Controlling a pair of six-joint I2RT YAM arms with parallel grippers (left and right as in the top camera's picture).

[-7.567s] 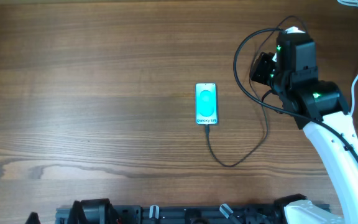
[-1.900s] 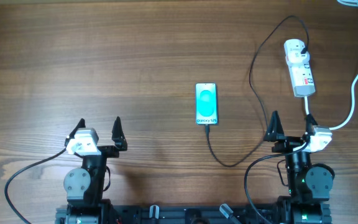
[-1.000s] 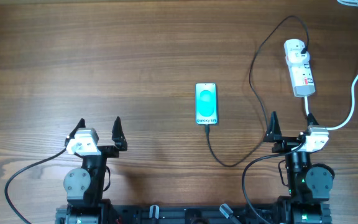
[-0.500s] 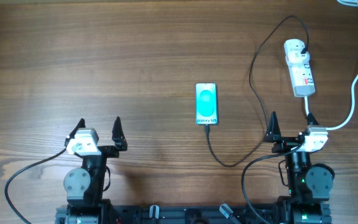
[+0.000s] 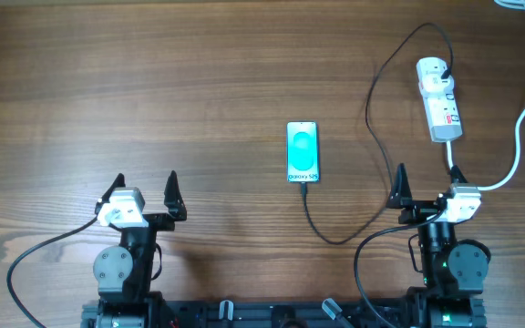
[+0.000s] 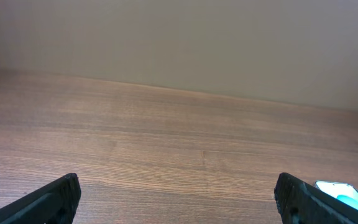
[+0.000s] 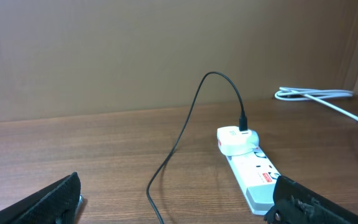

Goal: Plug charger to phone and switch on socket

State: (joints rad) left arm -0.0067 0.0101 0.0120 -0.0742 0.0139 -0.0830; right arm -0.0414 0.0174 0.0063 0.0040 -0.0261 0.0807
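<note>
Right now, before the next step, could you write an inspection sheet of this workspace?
Surface: wooden table.
Job's things: phone lit, face up, mid-table; charger runs from socket to phone's near end, seating unclear; socket far right, switch unreadable.
Clutter: nothing seen.
Grippers: left gripper and right gripper open, empty, at near edge.
Cables: white cord loops from socket to right edge.
Surroundings: plain wall behind table.
</note>
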